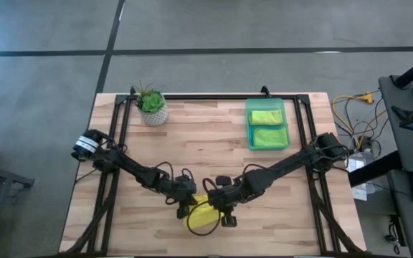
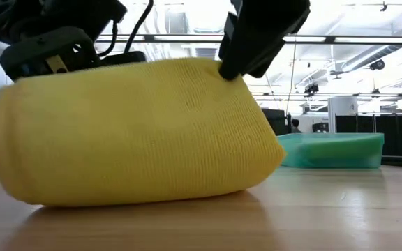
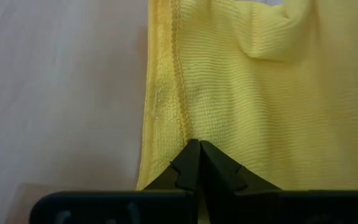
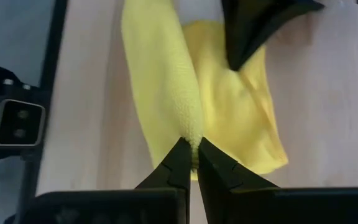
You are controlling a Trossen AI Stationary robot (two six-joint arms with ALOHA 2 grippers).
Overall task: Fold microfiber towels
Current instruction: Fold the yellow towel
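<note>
At the near edge of the wooden table (image 1: 214, 154), the left gripper (image 1: 186, 206) and right gripper (image 1: 226, 215) each pinch a hem of the yellow microfiber towel (image 1: 201, 216), lifting it so it can double over, while two lime green towels (image 1: 267, 127) lie in the far-right green bin (image 1: 249, 125).

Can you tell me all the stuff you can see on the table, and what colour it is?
yellow towel: one, bright yellow, table's front edge, pinched by both grippers
green towels: two, lime green, folded in the bin
bin: one, see-through green, back right of table
plant: one, green in a pale pot, back left
table: one, light wood
left gripper: one, dark, shut on the yellow towel
right gripper: one, dark, shut on the yellow towel
</note>
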